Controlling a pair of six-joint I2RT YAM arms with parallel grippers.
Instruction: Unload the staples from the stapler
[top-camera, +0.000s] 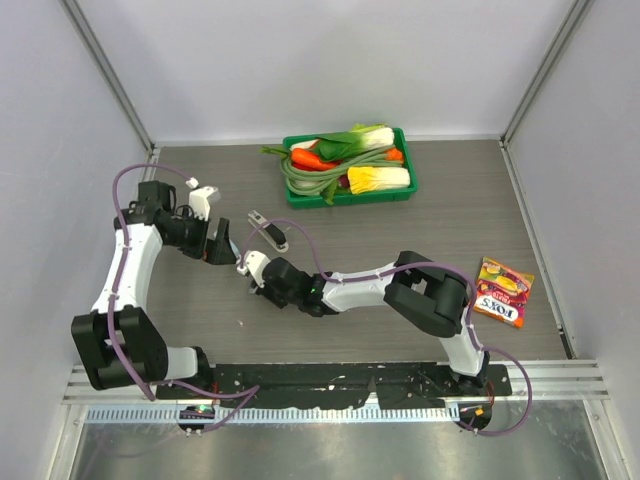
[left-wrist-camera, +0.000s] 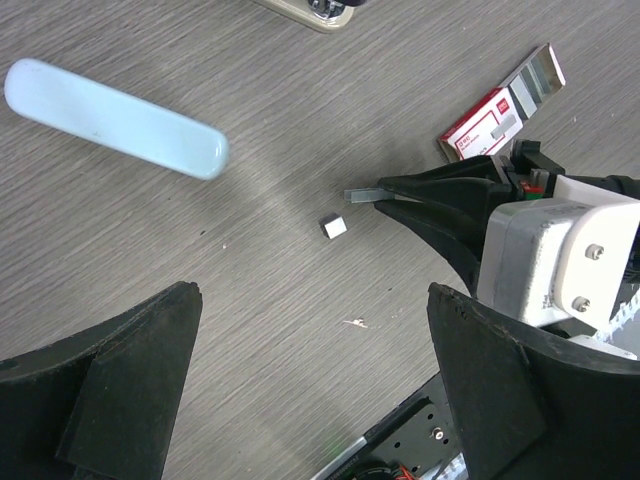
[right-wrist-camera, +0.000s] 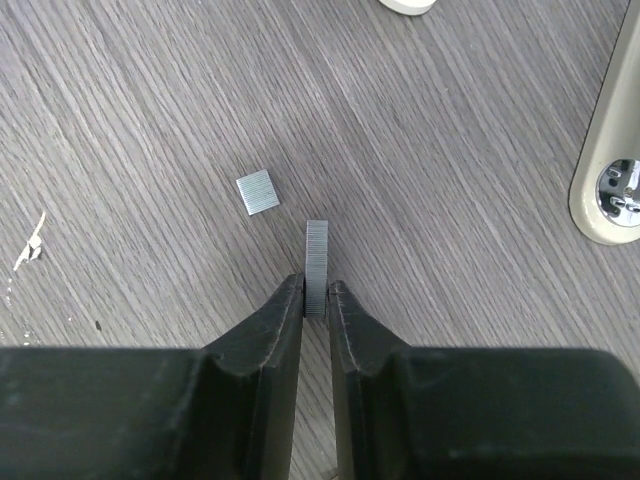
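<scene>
grey wood-grain table (right-wrist-camera: 480, 120): carries everything; both grippers are left of centre in the top view.
stapler (top-camera: 268, 231): on the table just beyond the two grippers; its pale blue bar (left-wrist-camera: 115, 118) lies flat, apart from both.
staple strip (right-wrist-camera: 316, 262): thin grey strip, near end pinched, far end free; cannot tell if it touches the table.
loose staple block (right-wrist-camera: 258, 191): small square piece flat on the table, just beside the strip, not touching it.
right gripper (right-wrist-camera: 316, 292): fingers clenched on the staple strip.
left gripper (left-wrist-camera: 310, 290): fingers spread wide, nothing between them.
red-and-white box (left-wrist-camera: 487, 122): on the table behind the right gripper.
</scene>
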